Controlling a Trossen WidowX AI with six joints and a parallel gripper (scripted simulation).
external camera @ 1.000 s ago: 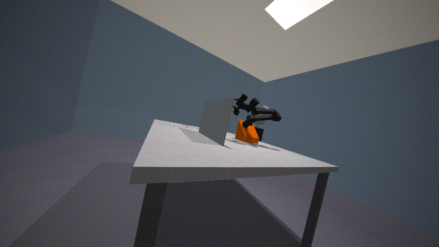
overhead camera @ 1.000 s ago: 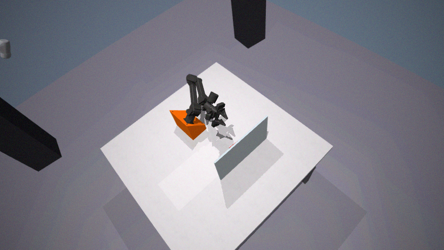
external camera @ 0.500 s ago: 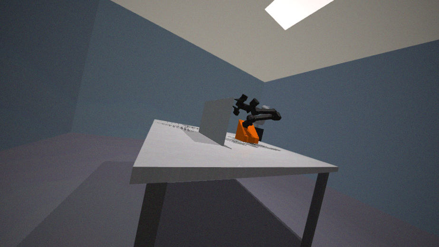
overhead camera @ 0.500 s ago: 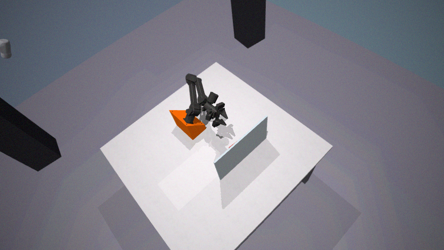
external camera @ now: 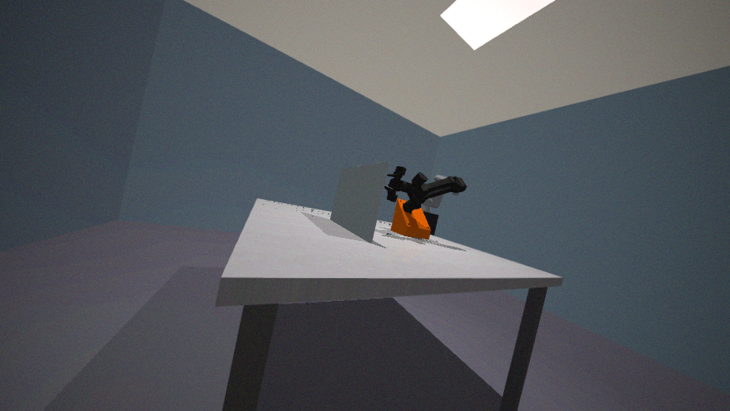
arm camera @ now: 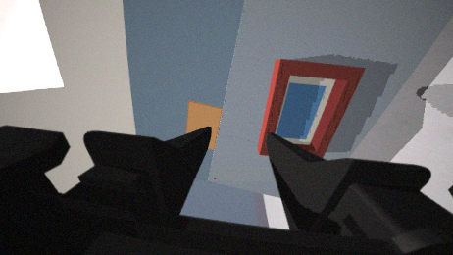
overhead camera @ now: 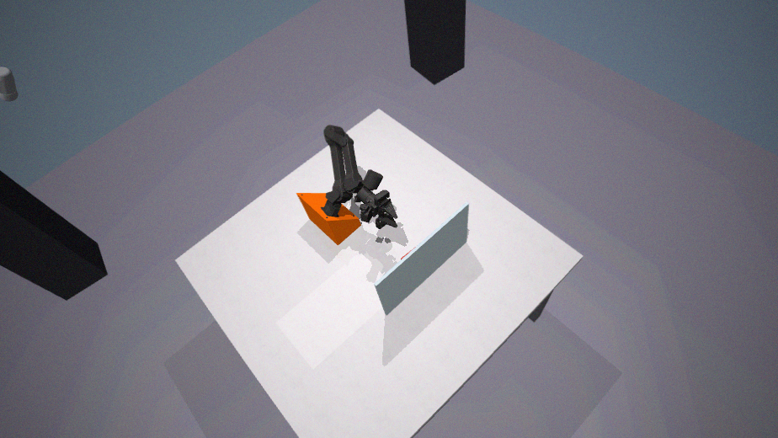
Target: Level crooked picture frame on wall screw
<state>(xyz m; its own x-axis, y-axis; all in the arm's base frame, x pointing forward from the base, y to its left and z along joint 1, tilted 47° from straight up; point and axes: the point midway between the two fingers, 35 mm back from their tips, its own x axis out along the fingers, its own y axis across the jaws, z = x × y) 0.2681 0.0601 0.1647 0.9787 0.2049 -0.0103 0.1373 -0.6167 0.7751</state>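
The picture frame [arm camera: 336,112] has a red border, a pale mat and a blue picture. It hangs on the near face of the upright grey-blue panel [overhead camera: 427,261] [external camera: 357,199] [arm camera: 255,39]. Only a thin red sliver of it shows in the top view. The wrist view is rolled and oblique, so I cannot tell how far the frame leans. The screw and the notched strip are hidden. My gripper [overhead camera: 392,219] [external camera: 387,181] [arm camera: 238,133] is open and empty, in front of the panel and clear of it. In the wrist view one fingertip overlaps the frame's corner, with no visible contact.
The arm stands on an orange wedge base [overhead camera: 326,220] [external camera: 410,224] on the white table [overhead camera: 244,272] [external camera: 306,260], facing the panel. The panel's top edge is near gripper height in the exterior view. An ochre square [arm camera: 201,118] shows beyond the panel in the wrist view.
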